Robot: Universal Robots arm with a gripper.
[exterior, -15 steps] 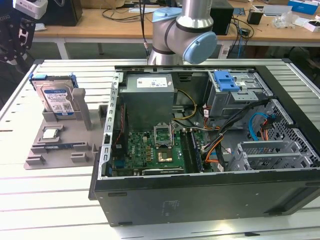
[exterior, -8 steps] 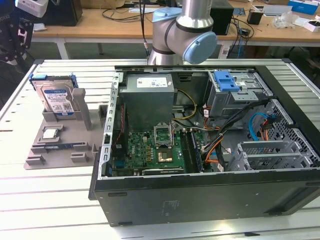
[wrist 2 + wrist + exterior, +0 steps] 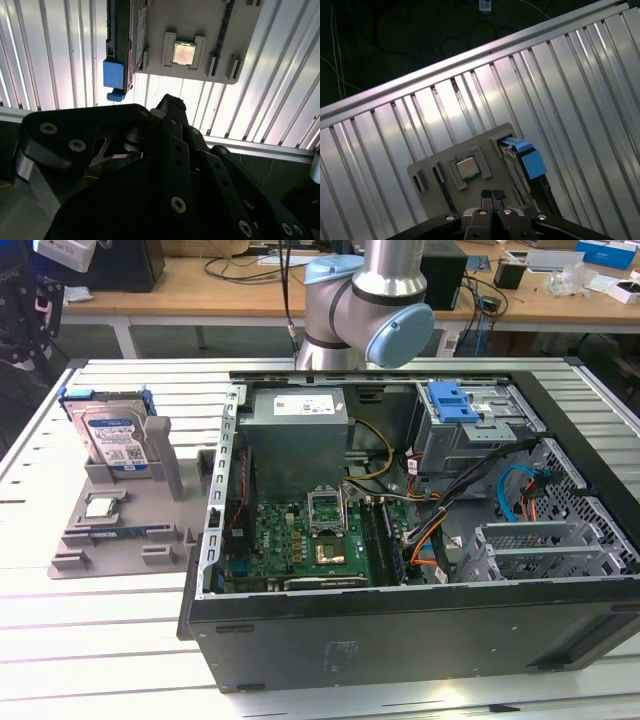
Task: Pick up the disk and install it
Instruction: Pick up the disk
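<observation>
Bench [image 3: 100, 640] of metal slats carries everything. The open computer case [image 3: 400, 640] sits just beside the grey tray [image 3: 110, 540], on the exterior view's right of it. The arm [image 3: 370, 300] rises behind the case and reaches over the tray.

The disk [image 3: 112, 435] stands on edge in a slot at the tray's back end, blue frame around it, not yet picked. A chip [image 3: 101, 506] lies flat in a pocket of the tray, near the disk. In the first wrist view the jaws hang high over the tray, tips pressed together and pinching nothing, closer to the chip [image 3: 467, 167] than to the disk [image 3: 530, 160].

Risks, as I judge them:
- Jaws coming down unspread would hit the disk's top edge or the chip.
- A pinch on the blue frame alone could flex it or pop the disk loose.
- I can't tell whether the tray is fixed, so a tilted pull might lift or drag it.
- Loose cables in the case could snag the disk.
</observation>
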